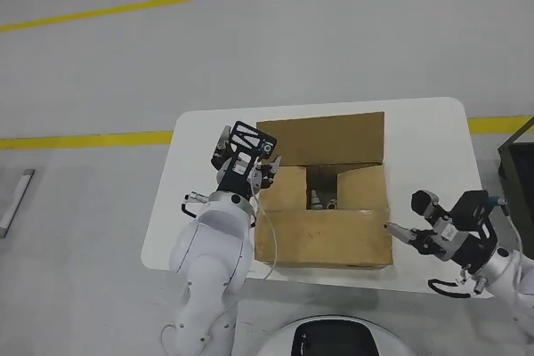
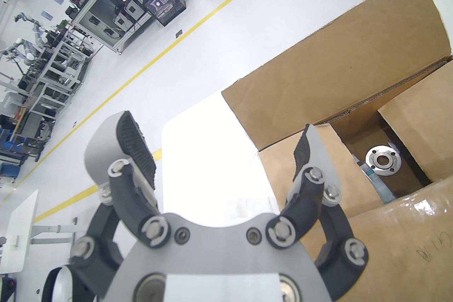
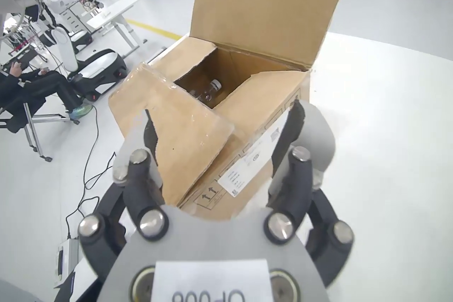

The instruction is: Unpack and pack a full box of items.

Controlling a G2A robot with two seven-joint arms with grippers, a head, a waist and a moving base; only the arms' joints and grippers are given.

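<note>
I see the cardboard box (image 1: 325,236) on the white surface (image 1: 427,133), far flap raised, with a metal flange (image 2: 371,158) and other small parts inside. My left gripper (image 2: 216,130) hovers wide and empty at its left edge; my right gripper (image 3: 224,115) is spread wide just beside its right wall.

Right claw (image 3: 224,114), spread wide, hangs beside the cardboard box (image 3: 262,20) (metal part (image 3: 214,85) inside)

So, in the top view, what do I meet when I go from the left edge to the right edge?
A grey bar on the floor → left hand → cardboard box → right hand → dark green frame at the edge.
</note>
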